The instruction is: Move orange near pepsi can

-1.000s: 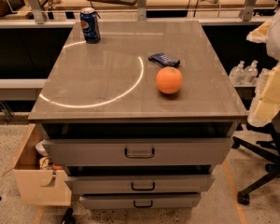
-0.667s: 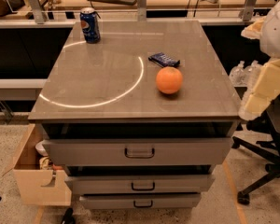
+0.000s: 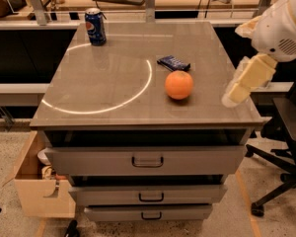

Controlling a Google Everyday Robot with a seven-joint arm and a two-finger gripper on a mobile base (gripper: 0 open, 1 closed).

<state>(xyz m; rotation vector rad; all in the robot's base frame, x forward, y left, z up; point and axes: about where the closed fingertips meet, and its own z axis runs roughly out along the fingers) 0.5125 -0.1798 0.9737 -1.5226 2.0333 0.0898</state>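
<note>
The orange sits on the grey cabinet top, right of centre and toward the front. The pepsi can stands upright at the far left corner, well apart from the orange. My gripper hangs from the white arm at the right, over the cabinet's right edge. It is to the right of the orange, higher than it, and not touching it.
A flat dark blue snack wrapper lies just behind the orange. A bright arc of light curves across the top. Drawers are below, a cardboard box is on the floor at left, and an office chair is at right.
My arm and gripper have moved left, from beyond the cabinet's right side to its right edge. The orange, can and wrapper have not moved.
</note>
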